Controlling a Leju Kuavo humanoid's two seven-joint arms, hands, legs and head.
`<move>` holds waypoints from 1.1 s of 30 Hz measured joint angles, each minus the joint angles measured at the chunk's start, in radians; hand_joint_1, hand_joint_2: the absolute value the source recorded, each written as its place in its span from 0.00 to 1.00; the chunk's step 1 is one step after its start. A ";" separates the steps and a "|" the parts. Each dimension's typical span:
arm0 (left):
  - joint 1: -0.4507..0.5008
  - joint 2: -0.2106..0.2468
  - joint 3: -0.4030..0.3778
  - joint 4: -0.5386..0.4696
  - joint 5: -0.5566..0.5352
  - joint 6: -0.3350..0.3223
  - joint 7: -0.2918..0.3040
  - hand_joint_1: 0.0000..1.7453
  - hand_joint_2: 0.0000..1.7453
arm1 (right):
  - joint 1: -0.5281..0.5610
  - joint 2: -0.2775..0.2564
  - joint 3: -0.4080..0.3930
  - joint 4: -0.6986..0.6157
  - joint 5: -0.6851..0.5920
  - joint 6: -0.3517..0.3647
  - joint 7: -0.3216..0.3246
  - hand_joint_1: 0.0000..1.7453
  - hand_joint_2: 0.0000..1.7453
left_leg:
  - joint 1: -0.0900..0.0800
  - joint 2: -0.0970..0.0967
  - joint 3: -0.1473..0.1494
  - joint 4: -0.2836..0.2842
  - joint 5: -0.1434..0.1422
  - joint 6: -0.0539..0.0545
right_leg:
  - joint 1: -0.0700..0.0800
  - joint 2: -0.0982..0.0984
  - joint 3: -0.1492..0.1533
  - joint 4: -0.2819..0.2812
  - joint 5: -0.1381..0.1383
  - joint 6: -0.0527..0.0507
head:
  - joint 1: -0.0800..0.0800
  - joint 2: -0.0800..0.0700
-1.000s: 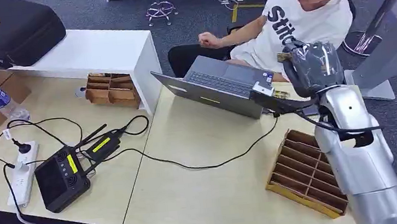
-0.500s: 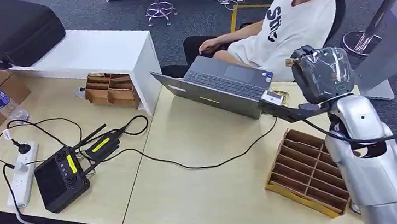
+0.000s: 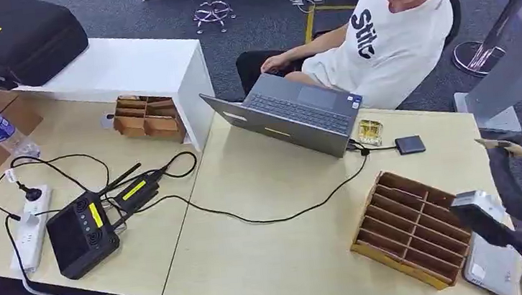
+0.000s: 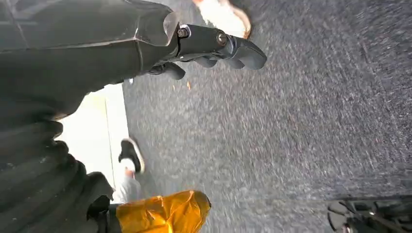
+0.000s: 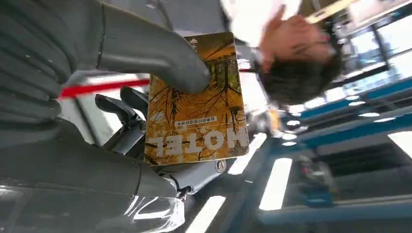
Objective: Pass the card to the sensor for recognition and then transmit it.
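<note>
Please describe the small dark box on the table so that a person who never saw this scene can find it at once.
Start at the open grey laptop at the far edge of the light wooden table. A black cable leads from the laptop's corner, on the robot's right, to the small dark box, which lies flat. Unlike the shiny gold item beside it, it is plain, dark and square.

Office or lab workspace, likely a robotics test area. Light wood desks [image 3: 282, 246] joined edge to edge, grey carpet floor [image 3: 246, 19] at 12 o'clock. Open laptop [image 3: 291, 119] near centre with a person [image 3: 384, 34] seated on an office chair at 1 o'clock. Power strip [image 3: 29, 228] and handheld controller [image 3: 81, 235] with cables at 9 o'clock. Black equipment case [image 3: 16, 37] on a white bench [image 3: 127, 66] at 10–11 o'clock. Cardboard divider tray [image 3: 410, 227] at 4 o'clock. Right wrist view, blurry, seems to show long ceiling lights [image 5: 277, 184].
</note>
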 joint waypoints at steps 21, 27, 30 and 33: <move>-0.006 -0.016 0.071 -0.002 -0.010 0.002 0.006 0.00 1.00 | 0.212 0.152 -0.281 0.045 0.188 0.097 0.012 1.00 1.00 | 0.000 0.006 0.002 0.000 0.000 0.000 | 0.000 0.006 0.001 0.001 0.000 -0.001 | 0.000 0.000; -0.008 -0.016 0.072 -0.002 -0.021 0.002 0.008 0.00 1.00 | 0.200 0.158 -0.178 0.108 0.228 0.106 0.046 1.00 1.00 | 0.000 0.006 0.002 0.000 0.000 0.000 | 0.000 0.005 0.001 0.001 0.000 -0.001 | 0.000 0.000; -0.010 -0.015 0.072 -0.002 -0.027 0.002 0.009 0.00 1.00 | 0.194 0.158 -0.117 0.150 0.257 0.111 0.072 1.00 1.00 | 0.000 0.006 0.003 0.000 0.000 -0.001 | 0.000 0.006 0.001 0.001 0.000 -0.001 | 0.000 0.000; -0.010 -0.015 0.072 -0.002 -0.028 0.002 0.009 0.00 1.00 | 0.189 0.157 -0.080 0.176 0.262 0.111 0.076 1.00 1.00 | 0.000 0.006 0.003 0.000 0.000 -0.001 | 0.000 0.006 0.001 0.001 0.000 -0.001 | 0.000 0.000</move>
